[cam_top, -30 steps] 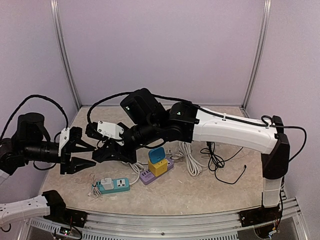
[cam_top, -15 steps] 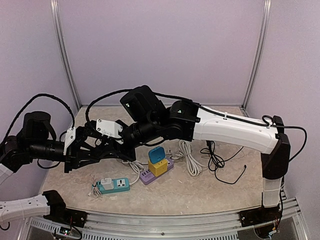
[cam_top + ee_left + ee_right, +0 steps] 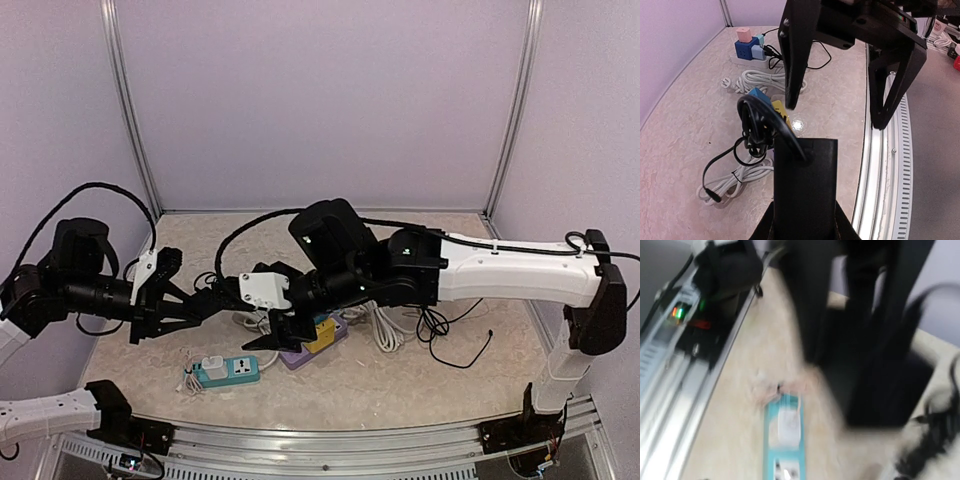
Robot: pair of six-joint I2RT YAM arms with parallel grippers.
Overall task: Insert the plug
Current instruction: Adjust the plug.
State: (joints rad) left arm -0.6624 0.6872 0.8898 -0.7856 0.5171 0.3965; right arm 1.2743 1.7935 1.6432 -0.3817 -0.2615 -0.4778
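The black plug (image 3: 805,170) is a dark block with a black cable (image 3: 757,117) looping off its top. My left gripper (image 3: 805,227) is shut on it, and its jaws show at either side of the block's base. Seen from above, the left gripper (image 3: 205,303) holds the plug (image 3: 222,298) above the table's left part. Just right of it my right gripper (image 3: 250,308) is open, its fingers (image 3: 790,75) spread wide beyond the plug with nothing between them. A teal power strip (image 3: 226,370) with a white adapter in it lies below; it (image 3: 785,440) is blurred in the right wrist view.
A purple strip (image 3: 296,352) carrying yellow and blue adapters (image 3: 315,330) lies mid-table. White coiled cables (image 3: 380,320) and a loose black cable (image 3: 445,330) lie to its right. A white strip with blue and pink cubes (image 3: 750,47) sits farther off. A metal rail (image 3: 885,165) edges the table.
My left gripper reached right and shut on the plug. My right gripper then opened, let go of it and drew back to the right.
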